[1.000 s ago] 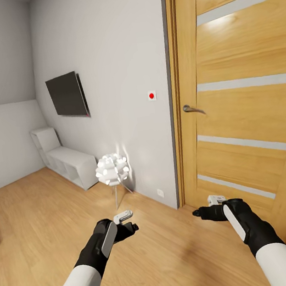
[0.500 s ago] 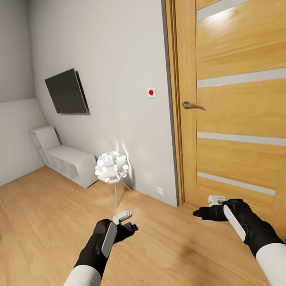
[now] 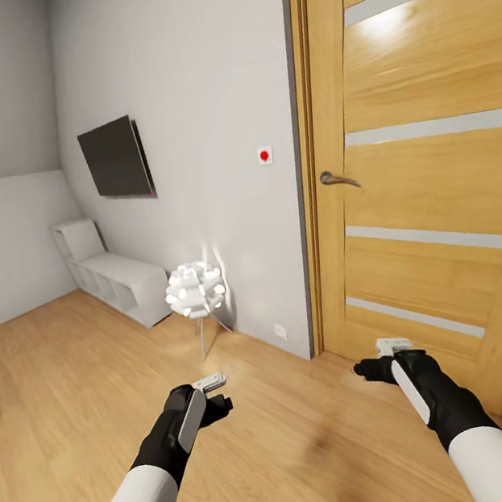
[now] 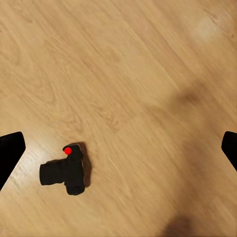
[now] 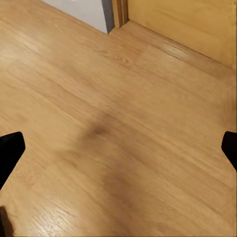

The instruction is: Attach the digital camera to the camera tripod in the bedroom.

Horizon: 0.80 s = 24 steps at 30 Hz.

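Tilting down over the last second, the head view brings the camera (image 4: 66, 171) on the floor (image 3: 63, 397) into its bottom edge, below the left gripper (image 3: 214, 396); both grippers, right (image 3: 376, 362) included, hang wide open and empty.

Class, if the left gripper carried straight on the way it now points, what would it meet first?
Probably bare wood floor. The left gripper is open above it, and the digital camera lies off to one side of that line.

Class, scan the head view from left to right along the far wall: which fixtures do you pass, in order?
White cube shelf unit → black wall-mounted TV screen → glowing white ball-shaped floor lamp → small red-dotted wall switch → curved metal door handle on the wooden door.
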Available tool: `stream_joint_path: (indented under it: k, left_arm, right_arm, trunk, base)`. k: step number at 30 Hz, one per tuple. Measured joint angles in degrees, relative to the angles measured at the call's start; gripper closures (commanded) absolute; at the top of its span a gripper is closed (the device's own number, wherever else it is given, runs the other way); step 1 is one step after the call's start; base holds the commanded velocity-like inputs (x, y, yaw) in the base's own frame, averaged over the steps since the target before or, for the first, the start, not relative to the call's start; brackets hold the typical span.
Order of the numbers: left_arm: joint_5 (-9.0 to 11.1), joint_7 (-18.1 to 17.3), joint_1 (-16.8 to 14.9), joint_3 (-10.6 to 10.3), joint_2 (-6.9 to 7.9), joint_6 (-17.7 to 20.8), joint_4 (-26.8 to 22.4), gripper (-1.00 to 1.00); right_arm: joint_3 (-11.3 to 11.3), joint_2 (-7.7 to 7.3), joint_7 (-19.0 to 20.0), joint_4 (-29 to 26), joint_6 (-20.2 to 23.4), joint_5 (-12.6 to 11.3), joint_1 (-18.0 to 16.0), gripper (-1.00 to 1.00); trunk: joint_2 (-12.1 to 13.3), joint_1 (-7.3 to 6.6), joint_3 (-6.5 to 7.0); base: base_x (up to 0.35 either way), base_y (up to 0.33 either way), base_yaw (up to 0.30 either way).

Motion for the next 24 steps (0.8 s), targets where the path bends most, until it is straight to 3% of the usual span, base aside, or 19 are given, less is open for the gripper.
stream_joint_path:
  k: [4,12,24]
  left_arm:
    - [0.0,0.9,0.0,0.1,0.0,0.0,0.0,-1.0]
    - [0.4,5.6,0.0,0.2,-0.15,-0.2,0.0,-1.0]
    - [0.5,6.1,0.0,0.2,-0.09,-0.3,0.1,-1.0]
  right_arm:
    - [-0.1,0.26,-2.6,0.0,-1.5,0.1,0.0,-1.0]
    - [-0.1,0.39,-3.3,0.0,-1.9,0.1,0.0,-1.0]
    - [-0.1,0.4,-3.3,0.0,-1.3,-0.1,0.0,-1.0]
  trunk:
    - [-1.6,0.88,-0.72]
    - [-4.8,2.64,-2.15]
    - [-9.6,5.27,-4.31]
  base:
    - [0.0,0.0,0.0]
    - [0.0,0.0,0.0]
    - [0.0,0.0,0.0]
